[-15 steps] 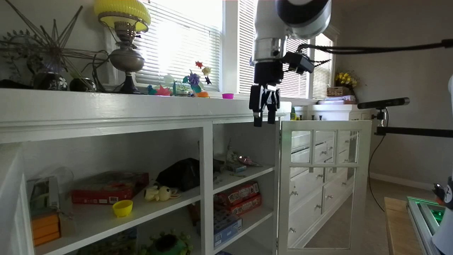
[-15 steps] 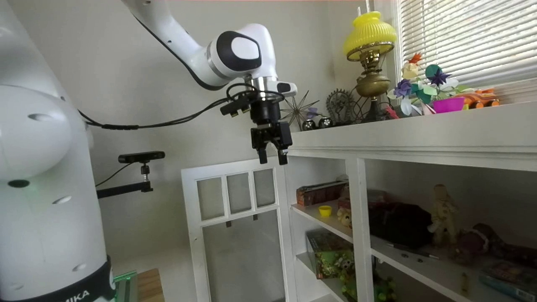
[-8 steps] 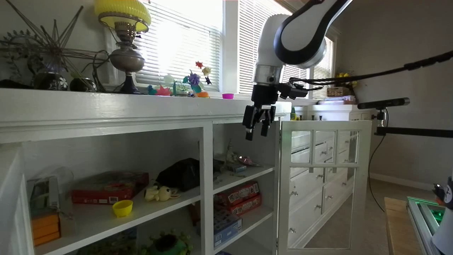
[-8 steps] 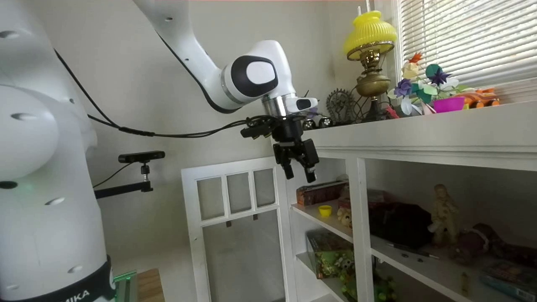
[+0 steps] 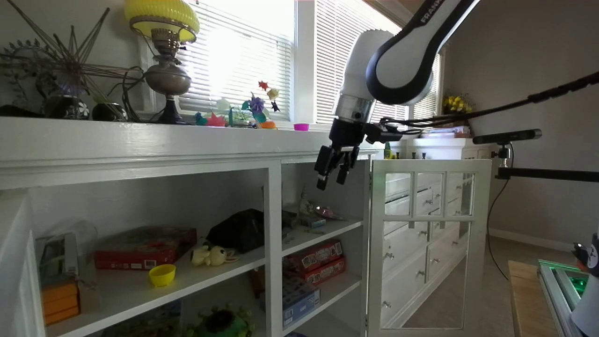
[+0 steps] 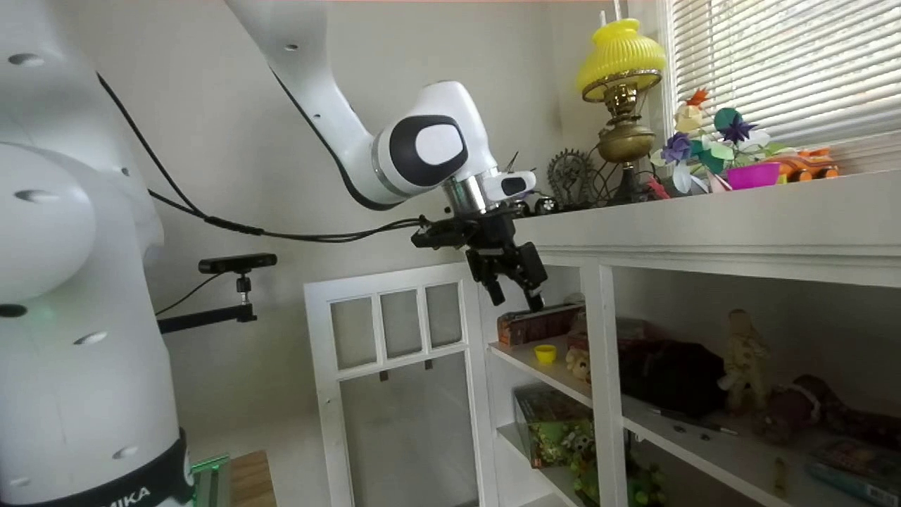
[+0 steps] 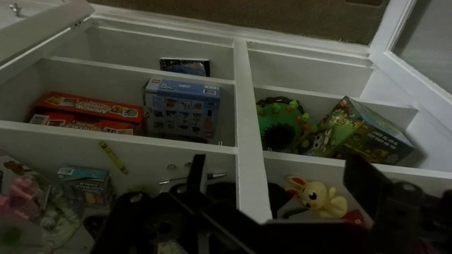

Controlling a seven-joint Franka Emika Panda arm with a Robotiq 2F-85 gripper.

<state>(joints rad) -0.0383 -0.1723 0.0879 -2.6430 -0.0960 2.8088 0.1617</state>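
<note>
Claw (image 5: 332,179) spread, fingers apart, hangs tilted at an open white cabinet (image 5: 273,234), right of center in an exterior view. A cream toy rabbit (image 5: 214,256) lies on the upper shelf (image 5: 124,295), well apart from the claw and to its lower left in that frame, with a black bag (image 5: 241,229) just behind and a yellow cup (image 5: 162,276) farther left. Another angle puts that cup (image 6: 545,354) below the claw and slightly right in an exterior view.

From the wrist, the cabinet's middle post (image 7: 247,141) runs down the frame between the two fingers; the rabbit shows at lower right, beside the right-hand finger in the frame, and a pen (image 7: 216,175) lies left of the post, partly hidden by the other finger. Lettering on a chalk box (image 7: 86,187), lower left, is legible only there. Both exterior views show the yellow cup and, atop the cabinet, a yellow-shaded lamp (image 6: 623,109); the wrist view shows neither.
</note>
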